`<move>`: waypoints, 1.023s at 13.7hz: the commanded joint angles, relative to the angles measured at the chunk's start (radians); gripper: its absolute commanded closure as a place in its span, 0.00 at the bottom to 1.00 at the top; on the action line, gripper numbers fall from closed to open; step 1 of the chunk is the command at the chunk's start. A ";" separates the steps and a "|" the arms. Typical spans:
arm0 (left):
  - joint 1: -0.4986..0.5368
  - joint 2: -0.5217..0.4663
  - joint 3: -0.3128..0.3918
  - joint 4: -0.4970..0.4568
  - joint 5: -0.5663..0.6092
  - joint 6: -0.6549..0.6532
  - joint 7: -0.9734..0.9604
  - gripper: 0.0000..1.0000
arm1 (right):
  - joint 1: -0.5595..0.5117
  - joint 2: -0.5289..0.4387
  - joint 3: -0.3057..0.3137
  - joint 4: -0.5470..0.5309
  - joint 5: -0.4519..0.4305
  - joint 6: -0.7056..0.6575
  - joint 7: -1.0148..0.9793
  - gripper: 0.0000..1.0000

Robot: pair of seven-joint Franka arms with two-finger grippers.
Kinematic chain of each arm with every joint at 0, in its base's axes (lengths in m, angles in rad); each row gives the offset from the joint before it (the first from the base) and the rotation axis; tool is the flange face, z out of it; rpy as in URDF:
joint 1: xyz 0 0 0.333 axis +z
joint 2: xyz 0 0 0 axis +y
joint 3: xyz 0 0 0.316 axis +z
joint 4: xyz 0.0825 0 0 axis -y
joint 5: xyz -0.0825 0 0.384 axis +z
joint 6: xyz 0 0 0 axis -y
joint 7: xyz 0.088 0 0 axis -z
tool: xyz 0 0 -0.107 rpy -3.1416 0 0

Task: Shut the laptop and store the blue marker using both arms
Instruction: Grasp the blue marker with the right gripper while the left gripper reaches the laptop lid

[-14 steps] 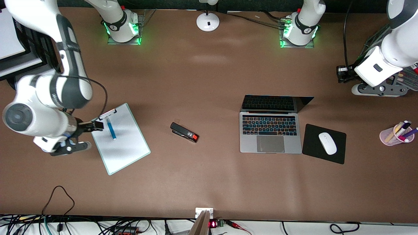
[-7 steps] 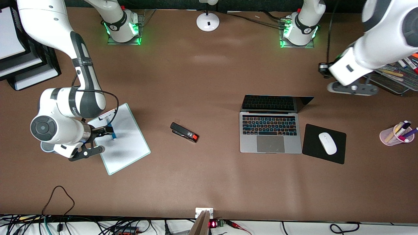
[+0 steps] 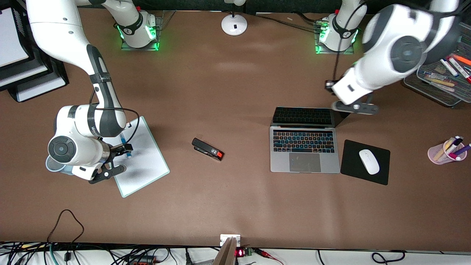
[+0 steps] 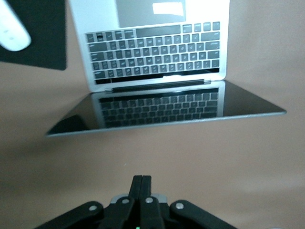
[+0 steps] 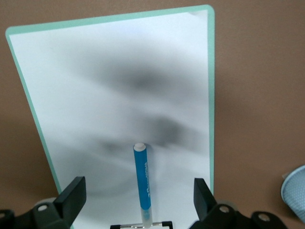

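A brown counter (image 3: 228,92) carries an office spread: a white lamp base (image 3: 234,24), a black stapler with a red end (image 3: 207,149), a white mouse (image 3: 369,161) on a black mouse pad (image 3: 349,163), a pink cup of pens (image 3: 443,152), a wire tray of markers (image 3: 434,86) and black paper trays (image 3: 22,79). The laptop (image 3: 304,154) stands open toward the left arm's end of the counter, its dark screen (image 4: 167,107) tipped well back. The left claw (image 4: 141,183) hovers over the counter just by the lid's top edge, its fingers pressed together with nothing between them. The lid looks thin, stiff and smooth on a firm hinge, so I judge a gentle push high on its back edge suits better than a pinch, and the glass screen wants sparing. The blue marker (image 5: 142,183) lies on a white clipboard (image 5: 114,86) with a mint-green rim, toward the right arm's end of the counter. The right claw (image 5: 140,202) hangs low over it, fingers (image 5: 74,193) spread wide to either side of the barrel, not yet gripping. The marker should be light, rigid and slick, apt to roll on the smooth board; a grip across mid-barrel seems safest. White print runs along the barrel but cannot be read, and the lettering on the right arm's dark joint (image 3: 96,129) is too small to make out.
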 commanded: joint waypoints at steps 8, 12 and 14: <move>0.011 -0.026 -0.047 -0.268 -0.013 0.382 -0.040 1.00 | 0.001 -0.002 0.010 -0.142 0.012 0.170 -0.051 0.04; 0.020 -0.002 -0.045 -0.259 -0.005 0.503 -0.037 1.00 | 0.000 0.001 0.010 -0.160 0.035 0.208 -0.049 0.21; 0.020 0.020 -0.042 -0.256 -0.005 0.561 -0.032 1.00 | -0.005 0.001 0.010 -0.171 0.047 0.217 -0.051 0.28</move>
